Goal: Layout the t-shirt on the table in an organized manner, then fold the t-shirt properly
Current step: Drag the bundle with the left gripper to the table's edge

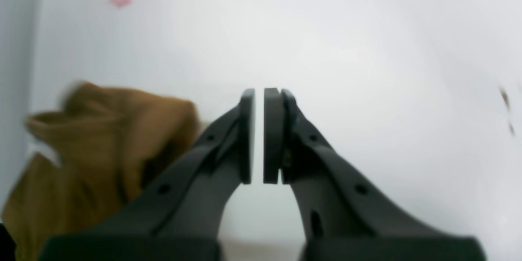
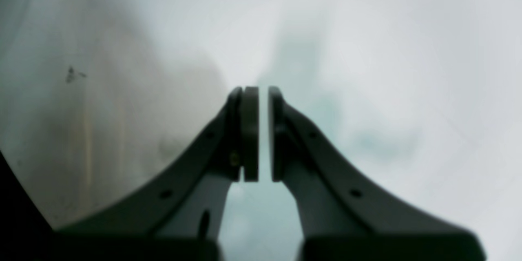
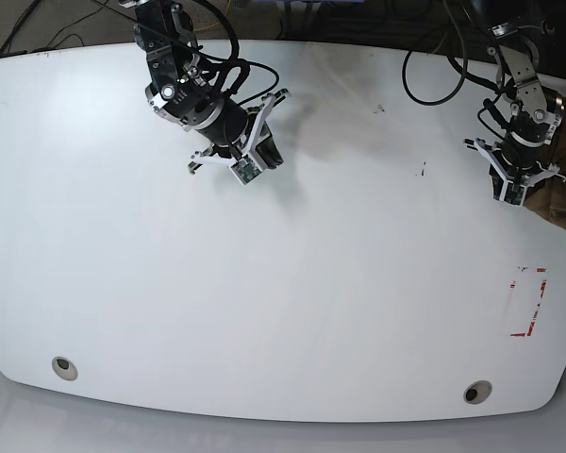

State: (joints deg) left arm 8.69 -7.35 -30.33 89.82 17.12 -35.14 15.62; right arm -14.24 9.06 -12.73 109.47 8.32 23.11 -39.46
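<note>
We see the table (image 3: 264, 311) first, a broad glossy white top with rounded edges that fills nearly the whole base view. Two round grey holes sit near its front edge, one toward the left (image 3: 64, 367) and one toward the right (image 3: 477, 391), and a red dashed rectangle (image 3: 527, 300) is marked close to the right edge.

Next in size are our two arms. The right arm (image 3: 184, 80) reaches in from the top left of the base view, and its gripper (image 3: 248, 162) hangs over bare tabletop; in its wrist view the pads stand parallel with only a thin slit between them and nothing in it, so we call it closed on nothing. The left arm (image 3: 519, 85) comes in at the top right. Its gripper (image 1: 259, 134) is likewise drawn together to a narrow slit, empty, above the white surface.

The shirt (image 1: 102, 151) is the smallest thing: a crumpled tan-brown bundle at the table's far right edge, just beside the left gripper and not in it. In the base view only a small brown patch (image 3: 558, 205) of it shows, partly behind the left gripper, and we cannot tell how it is bunched.
</note>
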